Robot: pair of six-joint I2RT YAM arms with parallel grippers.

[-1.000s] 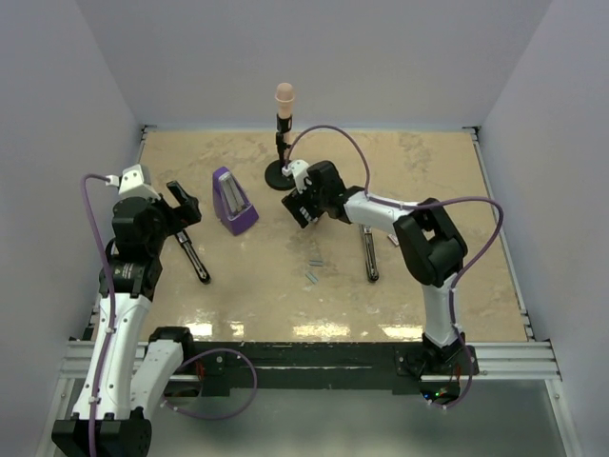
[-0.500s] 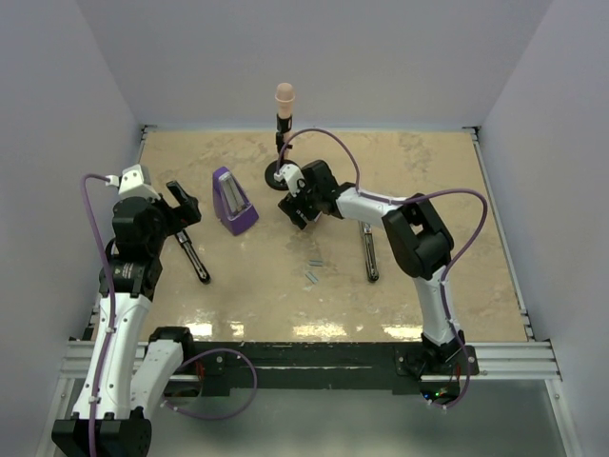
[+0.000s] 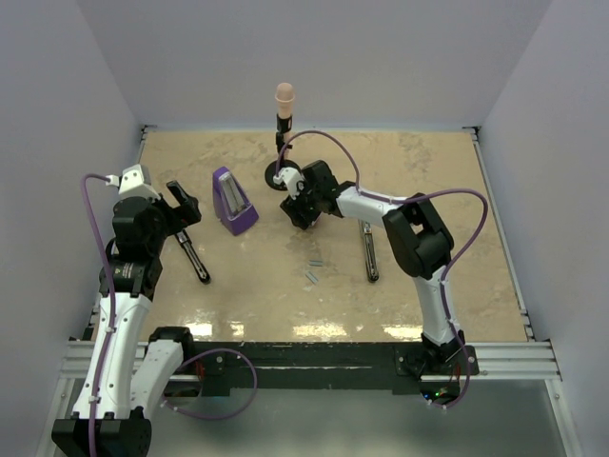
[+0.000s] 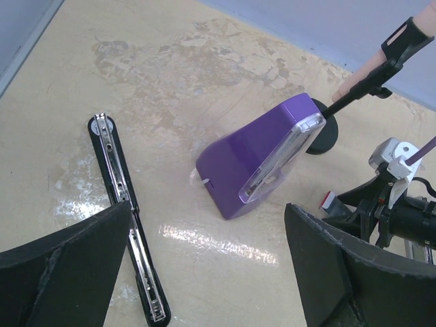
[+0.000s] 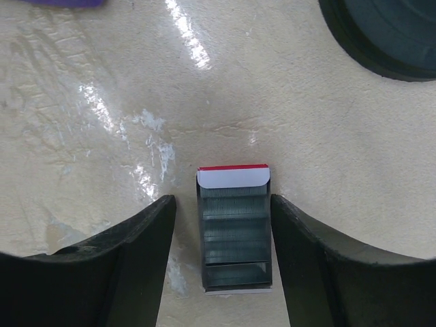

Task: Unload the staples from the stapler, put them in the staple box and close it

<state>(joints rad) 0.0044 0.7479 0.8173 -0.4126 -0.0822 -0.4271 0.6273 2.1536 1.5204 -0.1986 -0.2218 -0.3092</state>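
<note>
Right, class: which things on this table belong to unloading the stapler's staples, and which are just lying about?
Job in hand: stapler; second slim stapler bar; loose staples; staple box, inside the right end effector.
Lying about: purple case; black stand.

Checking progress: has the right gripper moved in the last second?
Yes: the right gripper shifted slightly left, closer to the black round base.
</note>
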